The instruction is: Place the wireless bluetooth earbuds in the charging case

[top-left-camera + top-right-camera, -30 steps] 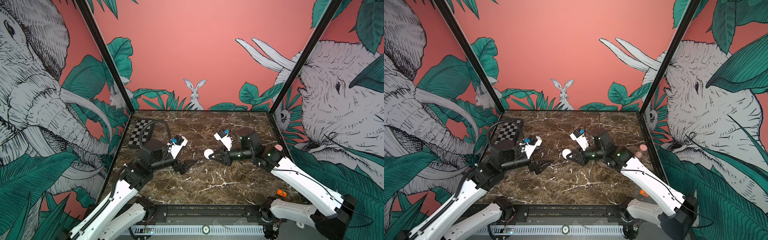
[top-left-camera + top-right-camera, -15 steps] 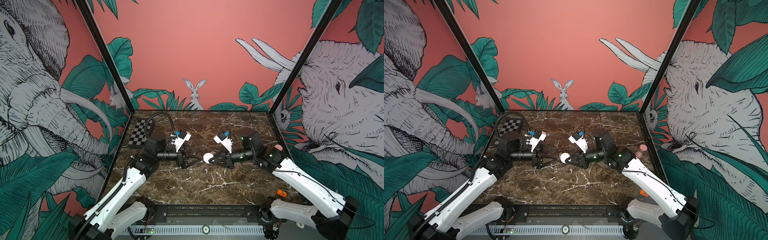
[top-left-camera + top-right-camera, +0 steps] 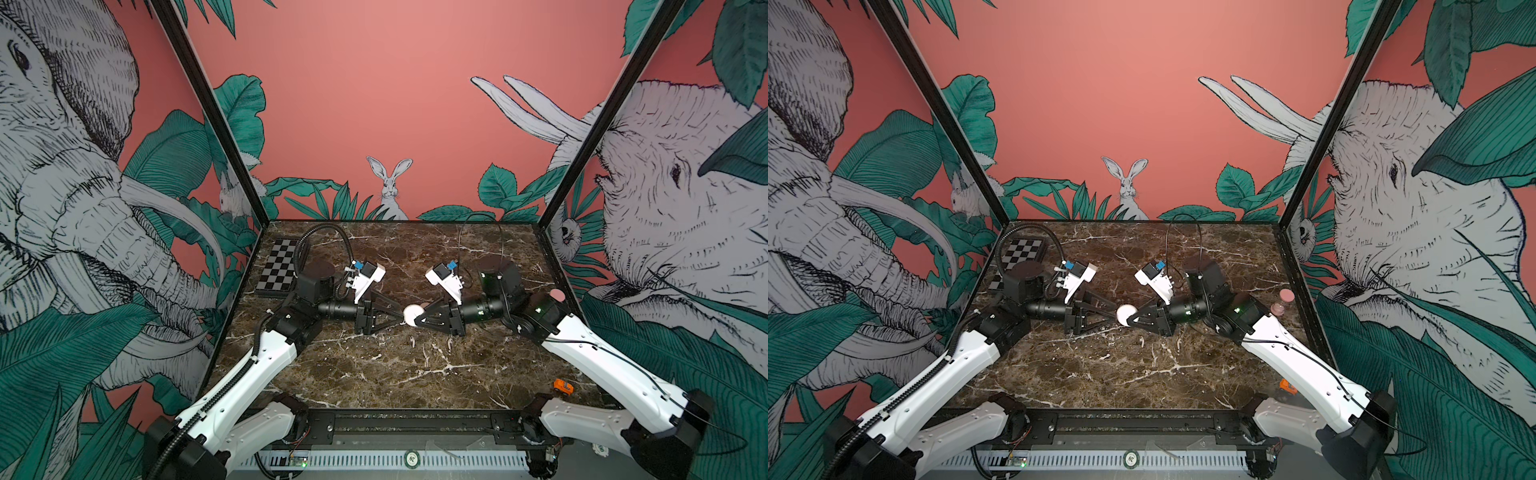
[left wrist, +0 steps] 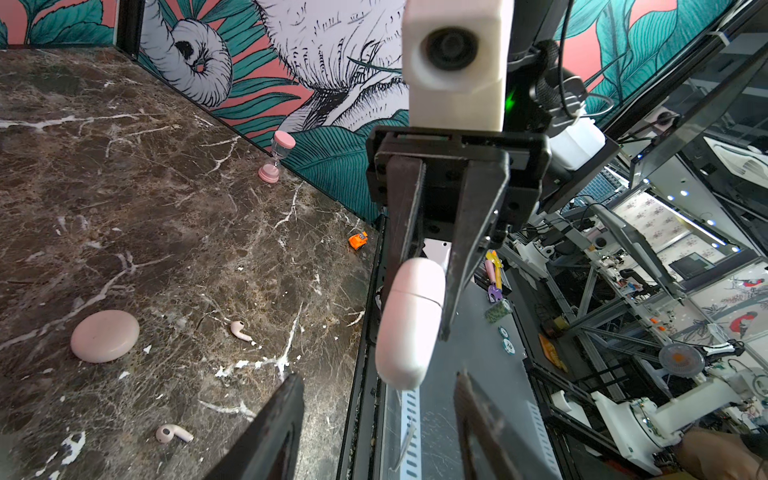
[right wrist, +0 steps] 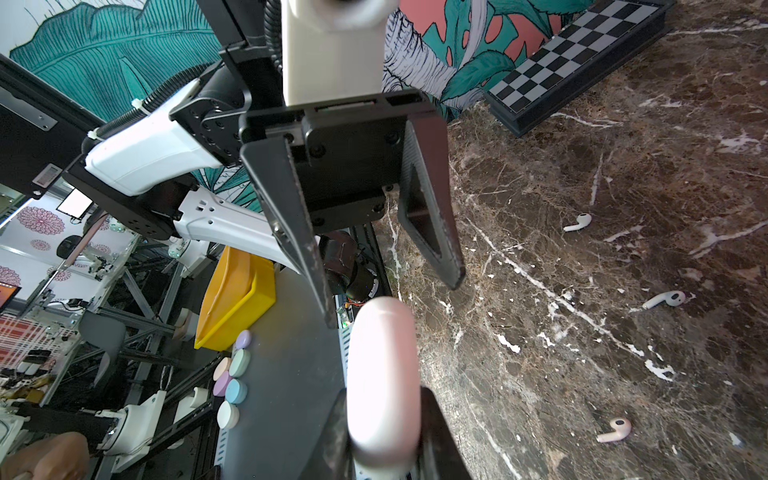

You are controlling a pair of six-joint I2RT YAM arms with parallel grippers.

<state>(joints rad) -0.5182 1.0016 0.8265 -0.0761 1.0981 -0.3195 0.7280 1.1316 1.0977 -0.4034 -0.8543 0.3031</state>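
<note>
Case (image 3: 412, 314) stays in right gripper (image 3: 419, 318); left gripper (image 3: 402, 317) arrived, jaws narrowing.

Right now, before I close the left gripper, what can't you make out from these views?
- Inside the held charging case: lid shut, every view.
- Whether the left gripper touches it: case end blurred in the right wrist view, too small in both top views.
- Earbuds: lost among marble veins in both top views.

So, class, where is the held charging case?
In both top views the charging case hangs mid-table, clamped in the right gripper, facing the open left gripper.
</note>
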